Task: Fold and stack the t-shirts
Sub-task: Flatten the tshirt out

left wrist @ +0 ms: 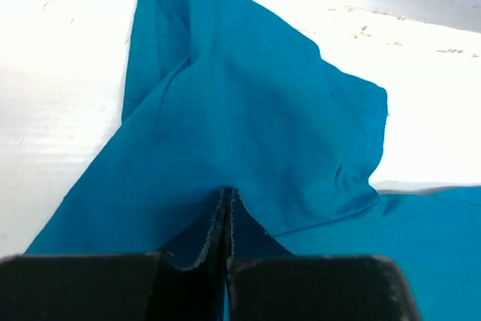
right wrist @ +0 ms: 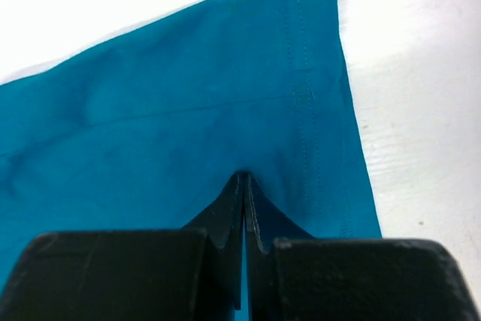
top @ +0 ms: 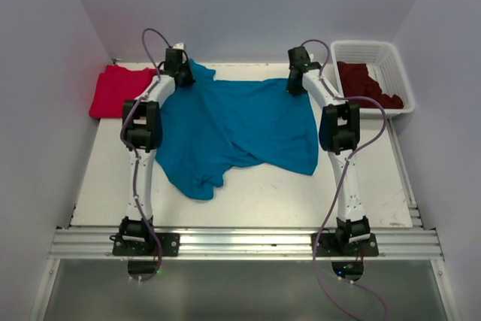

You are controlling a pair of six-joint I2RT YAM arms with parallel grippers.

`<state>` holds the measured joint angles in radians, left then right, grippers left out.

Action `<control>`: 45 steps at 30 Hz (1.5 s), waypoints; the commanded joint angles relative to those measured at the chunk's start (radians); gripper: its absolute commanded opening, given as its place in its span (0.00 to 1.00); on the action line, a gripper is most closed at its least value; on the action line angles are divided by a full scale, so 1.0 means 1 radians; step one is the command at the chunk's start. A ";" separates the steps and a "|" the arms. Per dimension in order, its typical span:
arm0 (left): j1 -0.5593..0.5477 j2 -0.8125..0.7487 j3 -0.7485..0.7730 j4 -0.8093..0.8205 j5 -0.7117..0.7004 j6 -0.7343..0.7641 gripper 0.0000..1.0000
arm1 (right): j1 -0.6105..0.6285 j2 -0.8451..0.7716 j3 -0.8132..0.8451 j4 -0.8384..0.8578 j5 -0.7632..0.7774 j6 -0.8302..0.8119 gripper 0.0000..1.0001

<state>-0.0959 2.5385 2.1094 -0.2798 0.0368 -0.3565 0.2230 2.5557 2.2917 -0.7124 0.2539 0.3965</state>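
Teal t-shirt covers the middle of the white table in the overhead view. It lies opened out but rumpled, with soft diagonal creases across its body and a bunched tail sagging toward 7 o'clock. Its far edge stretches between the two arms. The left gripper is clamped on the cloth at about 11 o'clock and the right gripper is clamped on it at about 1 o'clock. A red t-shirt sits as a flat folded block at 10 o'clock, just beside the teal cloth. At 2 o'clock a white lattice basket holds crumpled maroon t-shirts. The left wrist view gives what the overhead one cannot. Here the left gripper has its black jaws pressed together on a pinch of teal fabric, and folds fan out from the bite. A short sleeve spreads toward 2 o'clock, its hem showing a double line of stitching, and bare white table lies at 9 and 1 o'clock. The right wrist view shows the right gripper likewise clenched on the cloth. The fabric runs smooth and taut up to a square hem corner at 1 o'clock. Two parallel stitch lines follow the shirt's edge down the 3 o'clock side, with white table beyond it.
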 commanded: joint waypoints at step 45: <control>-0.225 -1.867 -1.562 -0.111 0.094 -0.386 0.98 | 0.237 -1.315 -1.324 0.258 0.093 0.119 0.64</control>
<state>-0.3214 0.7914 0.5579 -0.3557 0.1081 -0.6037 0.4538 1.3037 0.9756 -0.4068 0.3313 0.4919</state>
